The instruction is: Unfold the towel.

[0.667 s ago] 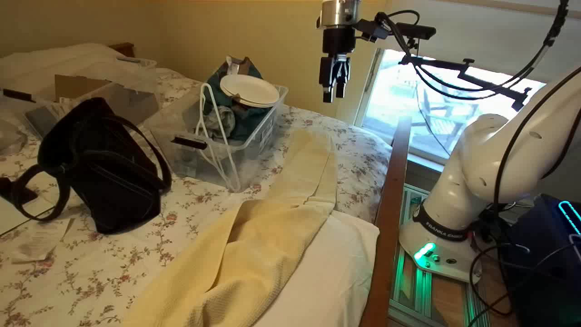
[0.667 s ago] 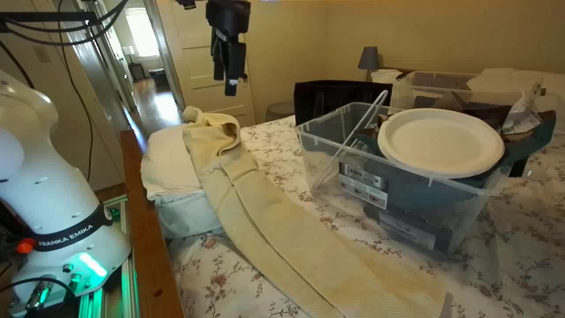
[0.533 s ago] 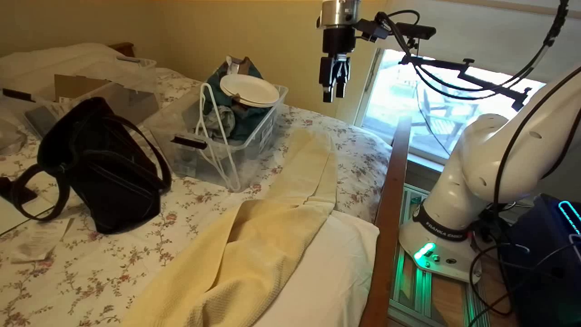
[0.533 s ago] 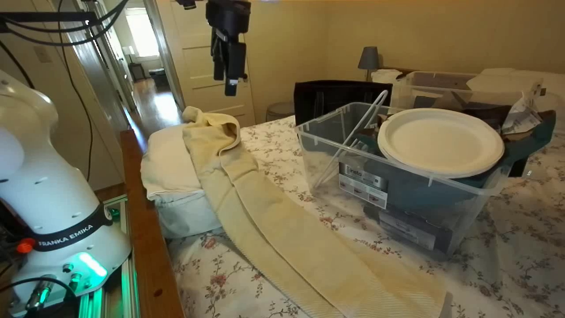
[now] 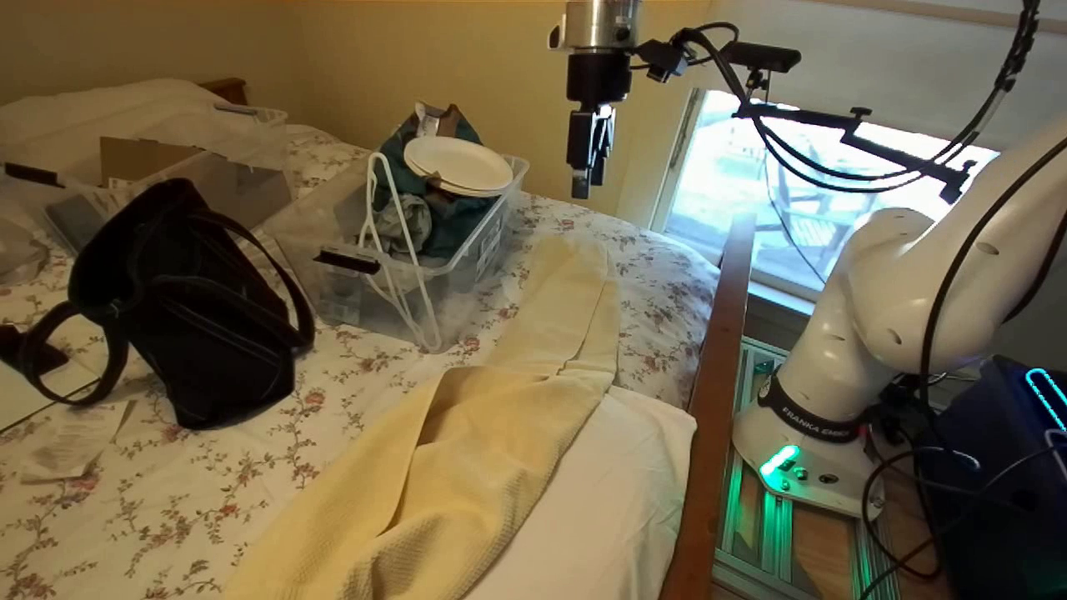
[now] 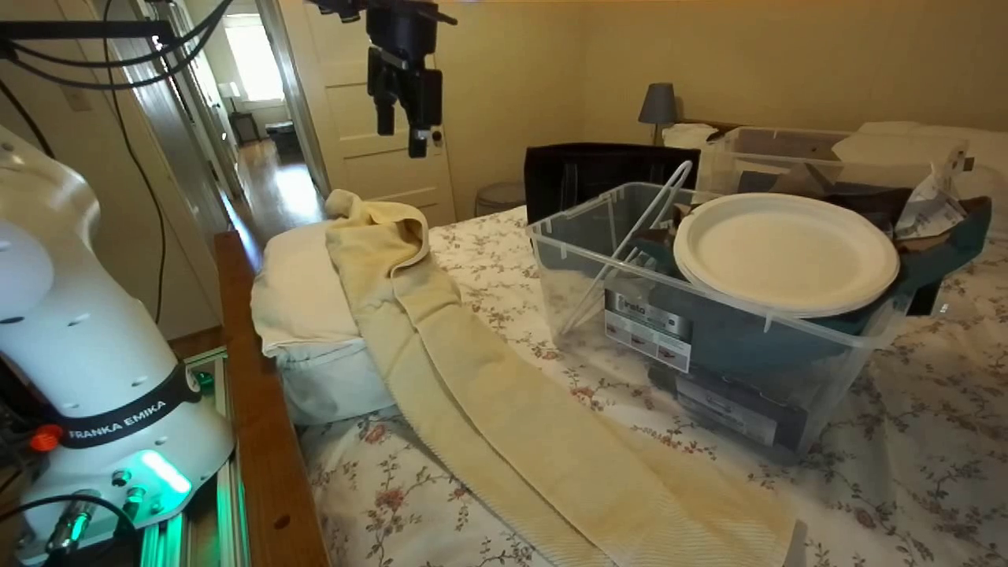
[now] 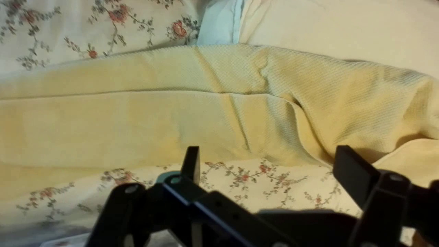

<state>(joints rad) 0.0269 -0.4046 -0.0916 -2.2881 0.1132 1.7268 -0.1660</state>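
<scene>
Home bedroom: floral bedspread (image 6: 906,441), lamp (image 6: 657,105)

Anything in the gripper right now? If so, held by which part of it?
Nothing is held: the fingers stand apart with nothing gripped between them, clear of the towel below.

Both exterior views look along the towel (image 5: 496,417) from opposite ends; the wrist view looks down on it.

White arm (image 5: 900,317) bent, pincer (image 7: 267,154) downward, spread wide
</scene>
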